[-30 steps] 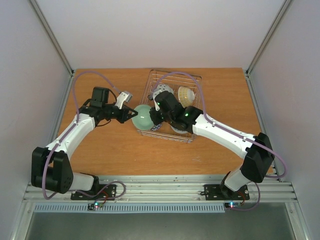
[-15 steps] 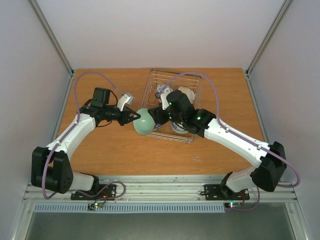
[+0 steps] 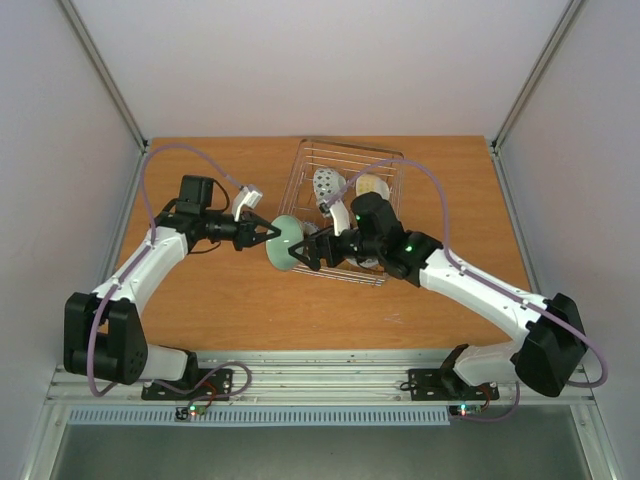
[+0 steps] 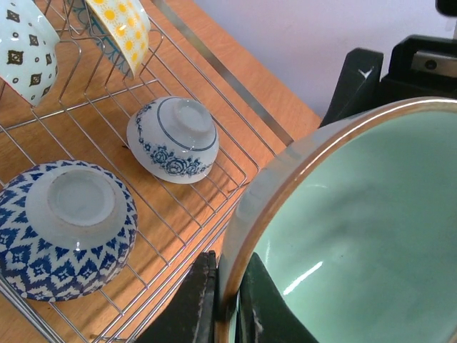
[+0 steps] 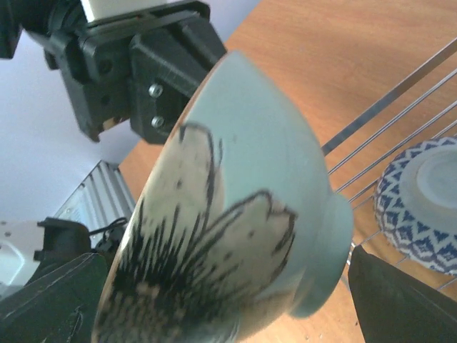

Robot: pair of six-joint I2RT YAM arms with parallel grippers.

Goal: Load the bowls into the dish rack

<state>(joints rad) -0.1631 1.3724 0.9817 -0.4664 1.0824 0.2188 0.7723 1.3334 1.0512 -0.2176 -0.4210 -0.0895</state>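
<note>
Biggest first: the orange-brown wooden table (image 3: 200,300), matt grain, lies under everything. On it, just beyond the L jaws, sits the rectangular silvery wire dish rack (image 3: 345,215), w/ thin round bars and upright prongs.

Next, the pale green glazed ceramic bowl (image 5: 235,186). It's up on edge in the air between both sets of jaws, at the rack edge nearest the L jaws, not yet in the rack. Smooth celadon inside, tan rim, dark brushed flower outside, short round foot.

The left gripper (image 4: 225,289) is clenched on its rim, one finger inside and one out, a thin pinch. The right gripper (image 3: 303,252) is released, fingers spread wide, one by the rim and one by the foot. I can't see either touching.

In the rack, below the L jaws:
- a blue-and-white zigzag bowl (image 4: 71,229), upside down
- a smaller white bowl w/ blue flowers (image 4: 175,139), tipped over
- further off, a yellow daisy-print bowl (image 4: 121,25) and a white bowl w/ dark diamonds (image 4: 21,43), both leaning on edge

My read: this is a hand-over, L to R. To do it well I'd centre the R jaws on the bowl, close squarely rim-to-foot, check the grip, and only then open L. The glaze is slick and the wall curves, so an off-centre squeeze could squirt it out. It's ceramic over wire and other bowls, so a drop would prob. chip sth. After that I'd aim for a free slot by the two leaning bowls.
</note>
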